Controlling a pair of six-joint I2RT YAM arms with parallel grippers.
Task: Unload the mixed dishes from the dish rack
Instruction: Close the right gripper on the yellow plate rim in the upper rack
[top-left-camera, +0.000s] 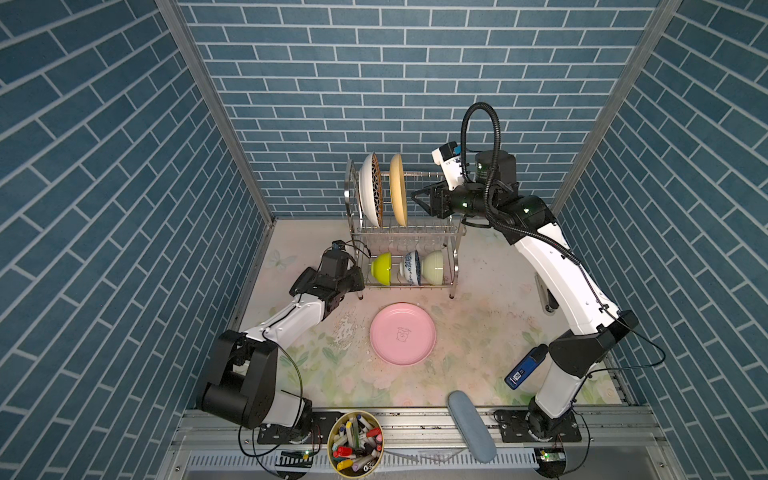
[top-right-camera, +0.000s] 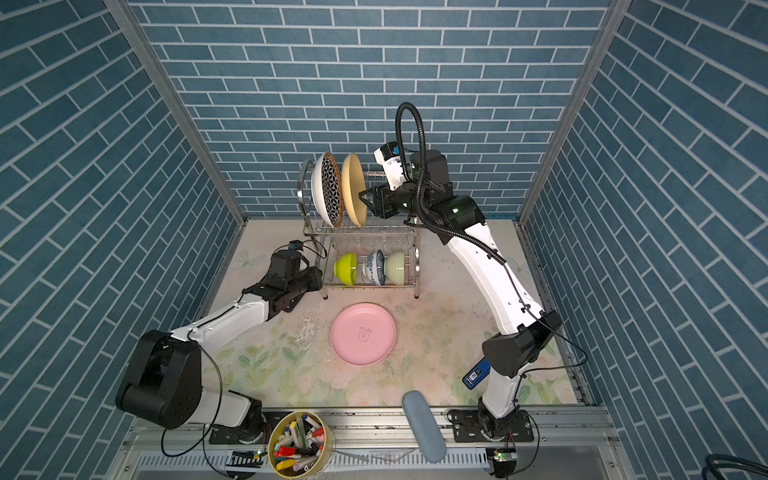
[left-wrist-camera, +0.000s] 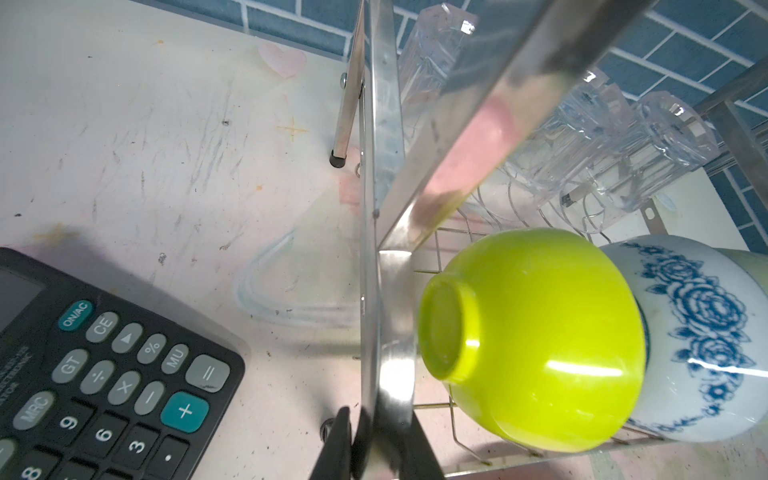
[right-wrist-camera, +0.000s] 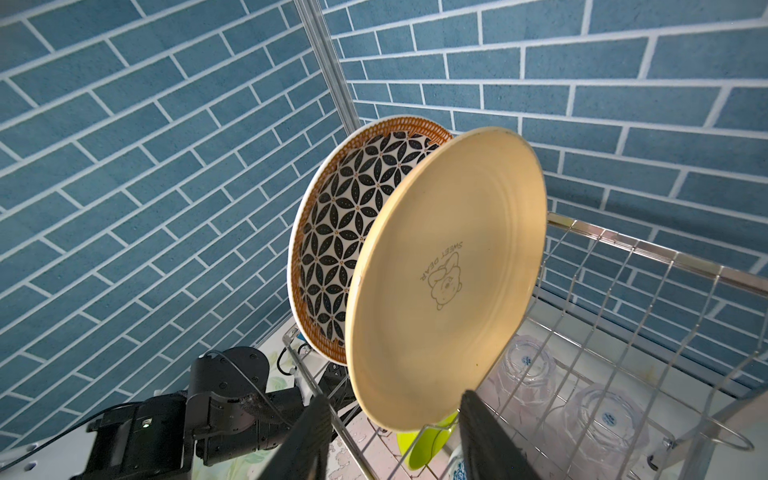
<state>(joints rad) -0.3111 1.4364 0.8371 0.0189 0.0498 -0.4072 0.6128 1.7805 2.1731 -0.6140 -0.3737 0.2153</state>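
Bright overhead light is filling the top views evenly, while the wrist views are catching glare and blur.

In both top views the arms are casting only soft, faint shadows on the table (top-left-camera: 478, 332), and the brick lines are bowing toward the edges. In the left wrist view the dish rack (left-wrist-camera: 511, 95) bar nearest the lens is blurring and mirroring pink, a white streak is glaring on the lime bowl (left-wrist-camera: 540, 340), and the calculator (left-wrist-camera: 104, 374) is throwing a soft shadow. In the right wrist view the right gripper (right-wrist-camera: 394, 397) is showing dark and out of focus.
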